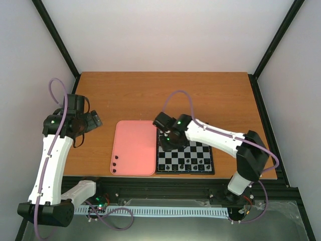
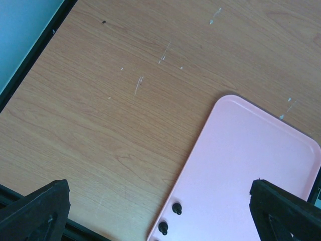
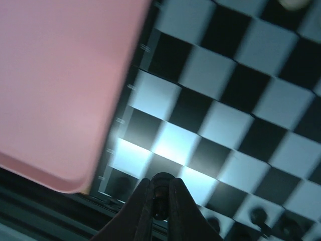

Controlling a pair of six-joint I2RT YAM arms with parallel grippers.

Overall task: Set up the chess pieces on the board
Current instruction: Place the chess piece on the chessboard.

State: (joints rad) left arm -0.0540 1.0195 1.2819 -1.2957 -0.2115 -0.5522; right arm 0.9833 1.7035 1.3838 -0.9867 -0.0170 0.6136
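Note:
The board (image 1: 200, 150) lies at the front middle of the table, with several black chess pieces (image 1: 188, 166) standing in its near rows. My right gripper (image 1: 168, 142) hovers over the board's left side. In the right wrist view it (image 3: 161, 188) is shut on a small black chess piece (image 3: 161, 178), held above the board (image 3: 225, 100) near its left edge. More black pieces (image 3: 258, 216) stand at the lower right. My left gripper (image 1: 94, 120) is open and empty over bare table left of the tray. Its fingers (image 2: 35, 211) are spread wide.
A pink tray (image 1: 134, 140) lies against the board's left edge, with three black pieces (image 1: 114, 164) in its near left corner. Two of them (image 2: 176, 208) show in the left wrist view on the tray (image 2: 251, 165). A pale piece (image 3: 296, 3) is at the board's far edge.

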